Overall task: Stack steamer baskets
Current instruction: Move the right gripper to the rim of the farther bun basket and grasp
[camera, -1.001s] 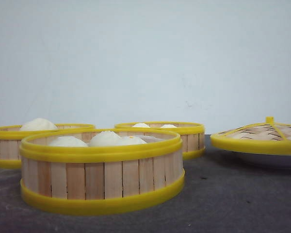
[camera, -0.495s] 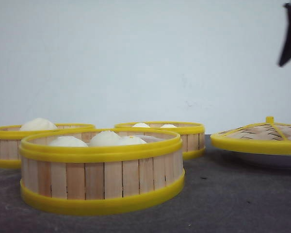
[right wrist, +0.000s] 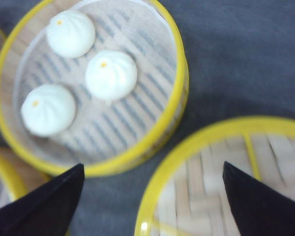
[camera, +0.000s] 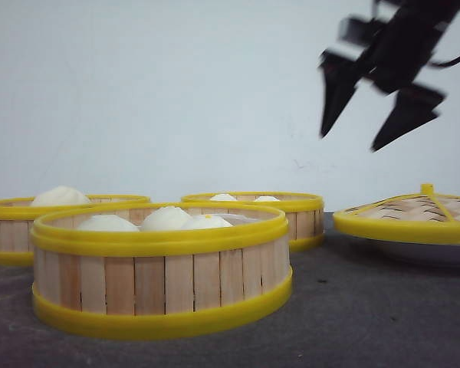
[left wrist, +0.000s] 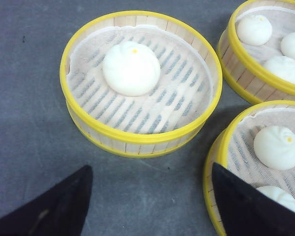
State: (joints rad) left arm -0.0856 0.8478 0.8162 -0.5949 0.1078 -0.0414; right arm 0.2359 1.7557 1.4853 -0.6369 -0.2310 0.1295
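Three steamer baskets stand on the dark table, each with white buns inside. The nearest basket (camera: pixel 161 268) is front left, one basket (camera: pixel 8 226) is at the far left, and one basket (camera: pixel 295 215) is behind the nearest. My right gripper (camera: pixel 351 141) hangs open high above the table, over the gap between the three-bun basket (right wrist: pixel 88 88) and the woven lid (right wrist: pixel 226 182). My left gripper (left wrist: pixel 150 196) is open and holds nothing. It hovers over bare table beside the one-bun basket (left wrist: pixel 137 83), with one finger (left wrist: pixel 246 206) over the rim of the neighbouring basket (left wrist: pixel 221 162).
The domed woven lid (camera: pixel 414 211) with a yellow knob rests on a white plate (camera: pixel 425 254) at the right. A plain white wall stands behind the table. A third basket (left wrist: pixel 270 49) crowds close to the other two in the left wrist view.
My right gripper has swung into the front view from the upper right, moving left and down. The baskets and lid have not moved.
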